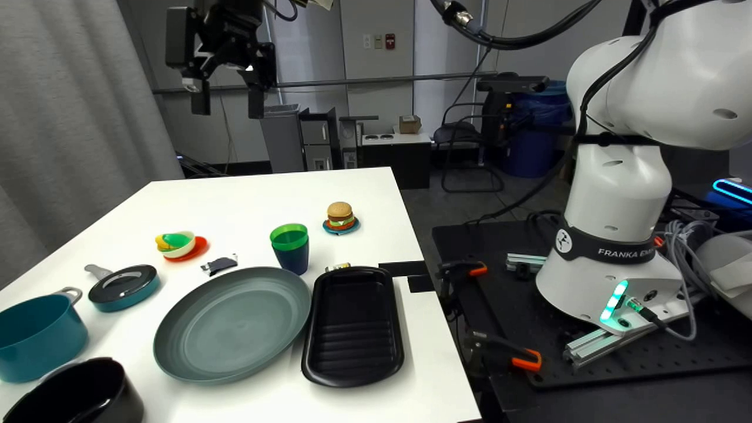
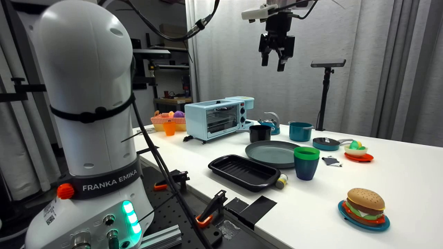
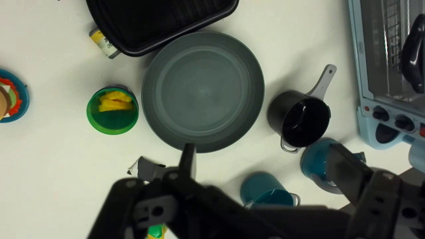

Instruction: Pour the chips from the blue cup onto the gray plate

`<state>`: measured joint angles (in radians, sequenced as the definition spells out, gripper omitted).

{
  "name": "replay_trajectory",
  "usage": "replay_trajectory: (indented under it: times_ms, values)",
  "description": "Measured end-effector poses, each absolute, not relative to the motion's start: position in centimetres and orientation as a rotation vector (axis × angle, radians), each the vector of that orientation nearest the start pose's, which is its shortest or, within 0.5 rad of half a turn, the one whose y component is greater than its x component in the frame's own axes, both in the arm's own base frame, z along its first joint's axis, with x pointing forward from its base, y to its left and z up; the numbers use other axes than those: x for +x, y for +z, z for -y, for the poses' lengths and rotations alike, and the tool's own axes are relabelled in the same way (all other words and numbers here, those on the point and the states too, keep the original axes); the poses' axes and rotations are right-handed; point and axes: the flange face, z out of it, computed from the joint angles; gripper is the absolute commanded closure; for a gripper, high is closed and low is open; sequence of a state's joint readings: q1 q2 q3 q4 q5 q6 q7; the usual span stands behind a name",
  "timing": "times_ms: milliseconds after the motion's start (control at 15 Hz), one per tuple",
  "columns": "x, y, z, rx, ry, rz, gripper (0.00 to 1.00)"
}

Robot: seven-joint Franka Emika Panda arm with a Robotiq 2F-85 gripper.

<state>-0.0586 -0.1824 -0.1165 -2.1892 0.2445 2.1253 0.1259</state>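
Overhead, the gripper (image 1: 228, 110) gapes; the cup (image 2: 306, 164) holds chips (image 3: 115, 105).

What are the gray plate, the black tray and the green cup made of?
Gray plate: probably matte plastic; its surface looks dull and evenly colored.
Black tray: glossy, with bright highlights; coated metal or plastic, I can't tell which.
Green cup: likely smooth, thin plastic, judging by its slim, bright rim.

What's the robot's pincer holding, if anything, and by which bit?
Nothing is held. The pincer hangs open in the air, its jaws apart and nothing between them. The green cup with the yellow chips sits lower down, not touching it.
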Motion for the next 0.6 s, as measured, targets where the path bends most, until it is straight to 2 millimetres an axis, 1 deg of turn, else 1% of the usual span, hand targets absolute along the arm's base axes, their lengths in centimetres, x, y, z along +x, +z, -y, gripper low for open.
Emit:
replay_trajectory:
  times_ms: [267, 600]
  values:
    - [50.4, 47.5, 8.6, -2.766, -0.197, -0.779, 0.0]
    - [49.7, 47.0, 9.4, -2.694, -0.157, -0.995, 0.0]
